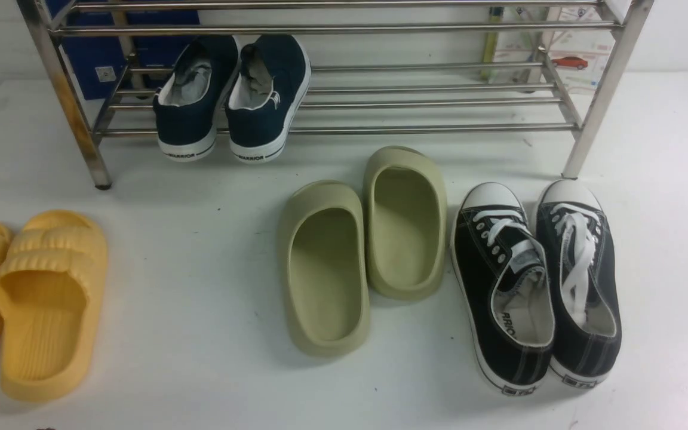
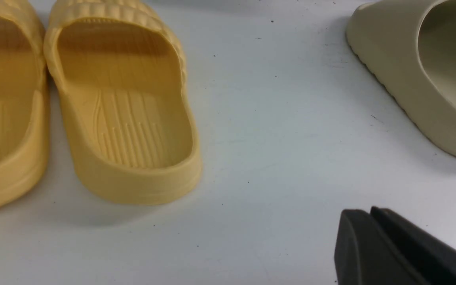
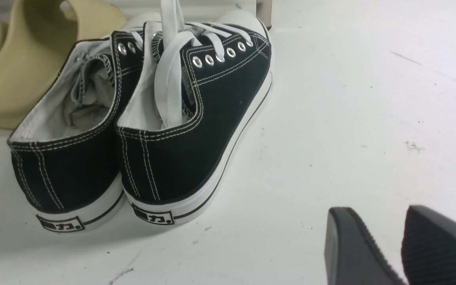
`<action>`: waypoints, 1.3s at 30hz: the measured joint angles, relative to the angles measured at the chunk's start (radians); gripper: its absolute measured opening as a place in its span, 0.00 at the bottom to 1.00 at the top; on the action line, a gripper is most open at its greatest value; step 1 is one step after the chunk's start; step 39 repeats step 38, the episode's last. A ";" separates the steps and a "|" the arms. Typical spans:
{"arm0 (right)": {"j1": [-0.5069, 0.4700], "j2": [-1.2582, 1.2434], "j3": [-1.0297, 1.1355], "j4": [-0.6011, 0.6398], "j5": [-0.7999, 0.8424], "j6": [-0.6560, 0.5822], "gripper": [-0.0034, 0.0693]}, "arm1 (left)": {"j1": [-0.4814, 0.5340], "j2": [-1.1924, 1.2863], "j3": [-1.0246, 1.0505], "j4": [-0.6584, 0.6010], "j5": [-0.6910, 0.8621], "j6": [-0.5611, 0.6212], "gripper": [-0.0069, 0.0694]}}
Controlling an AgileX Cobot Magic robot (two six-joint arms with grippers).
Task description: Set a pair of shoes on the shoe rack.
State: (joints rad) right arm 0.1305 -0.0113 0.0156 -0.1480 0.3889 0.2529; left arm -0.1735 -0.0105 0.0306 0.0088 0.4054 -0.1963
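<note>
front: navy shoes (image 1: 230,98) on rack (image 1: 439,107) | wrists: left pincer (image 2: 374,237) clenched, right pincer (image 3: 386,245) released

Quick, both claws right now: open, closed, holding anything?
Left claw: closed, fingers together, holding nothing.
Right claw: open, empty, beside the black sneakers.

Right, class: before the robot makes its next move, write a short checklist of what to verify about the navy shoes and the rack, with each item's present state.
1. Both navy slip-on shoes on the shoe rack: ok.
2. Heels overhang the front bar; secure seating: cannot tell.
3. Left pincer empty, jaws close together: ok.
4. Right pincer open, empty: ok.
5. Black lace-up sneakers off the rack: ok.
</note>
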 joint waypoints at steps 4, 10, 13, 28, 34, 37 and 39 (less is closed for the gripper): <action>0.000 0.000 0.000 0.000 0.000 0.000 0.38 | 0.000 0.000 0.000 0.000 0.000 0.000 0.15; 0.000 0.000 0.000 0.000 0.000 0.000 0.38 | 0.000 0.000 0.000 0.000 0.000 0.000 0.15; 0.000 0.000 0.000 0.000 0.000 0.000 0.38 | 0.000 0.000 0.000 0.000 0.000 0.000 0.15; 0.000 0.000 0.000 0.000 0.000 0.000 0.38 | 0.000 0.000 0.000 0.000 0.000 0.001 0.16; 0.000 0.000 0.000 0.000 0.000 0.000 0.38 | 0.000 0.000 0.000 0.000 0.000 0.003 0.17; 0.000 0.000 0.000 0.000 0.000 0.000 0.38 | 0.000 0.000 0.000 0.000 0.000 0.003 0.17; 0.000 0.000 0.000 0.000 0.000 0.000 0.38 | 0.000 0.000 0.000 0.000 0.000 0.003 0.17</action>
